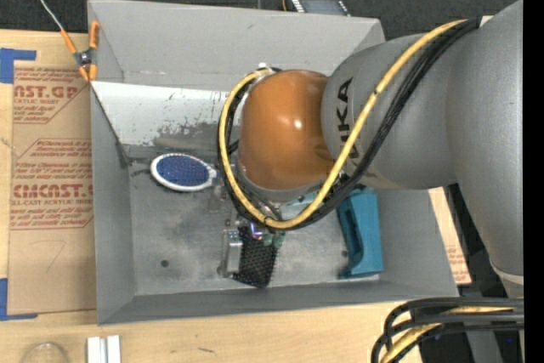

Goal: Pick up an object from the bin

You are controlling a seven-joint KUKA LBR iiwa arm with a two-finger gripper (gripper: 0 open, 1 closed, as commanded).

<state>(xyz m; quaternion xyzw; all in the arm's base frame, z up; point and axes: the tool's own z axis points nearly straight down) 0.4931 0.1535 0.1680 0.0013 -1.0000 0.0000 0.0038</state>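
Note:
My gripper (233, 247) reaches down under the arm's orange cover to the bin's floor, near the front wall at the middle. A black, rough-textured block (256, 264) lies right beside it, on its right, touching or nearly touching it; whether it is held I cannot tell. A blue oval brush with a white rim (182, 172) lies on the floor to the left, a little behind the gripper and apart from it.
A blue, long box-like thing (362, 234) lies along the bin's right side, partly under the arm. The arm and its orange cover hide the middle of the bin. The left front floor is bare grey metal.

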